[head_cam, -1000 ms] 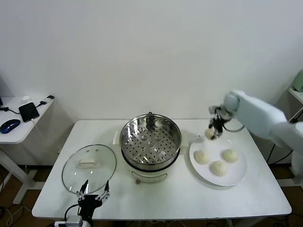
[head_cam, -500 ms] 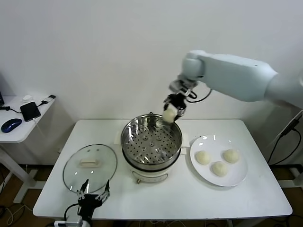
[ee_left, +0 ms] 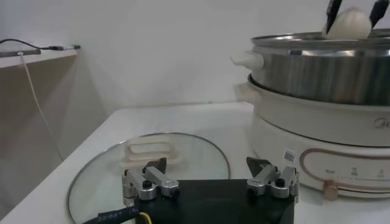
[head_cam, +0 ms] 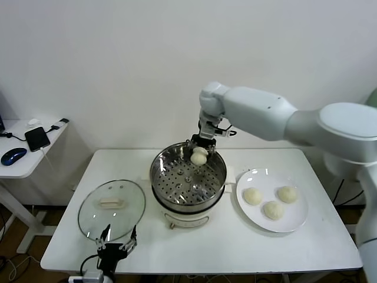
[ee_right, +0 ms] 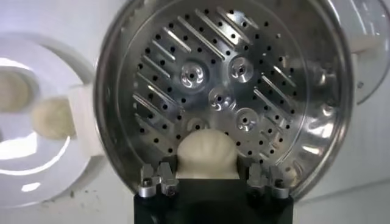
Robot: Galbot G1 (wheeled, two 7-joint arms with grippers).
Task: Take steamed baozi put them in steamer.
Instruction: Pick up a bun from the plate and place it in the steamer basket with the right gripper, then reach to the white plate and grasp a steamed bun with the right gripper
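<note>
My right gripper is shut on a cream-white baozi and holds it over the back part of the steel steamer. In the right wrist view the baozi sits between the fingers above the perforated tray. The left wrist view shows the same baozi just above the steamer's rim. Three more baozi lie on the white plate to the right of the steamer. My left gripper is open and empty, low at the table's front left edge, by the glass lid.
The glass lid with its white handle lies flat on the table left of the steamer. A side table at far left holds a phone and a mouse. The white wall is close behind the table.
My right arm carried the baozi from above the plate leftward and up to the rim of the steamer. The left arm has not moved.
</note>
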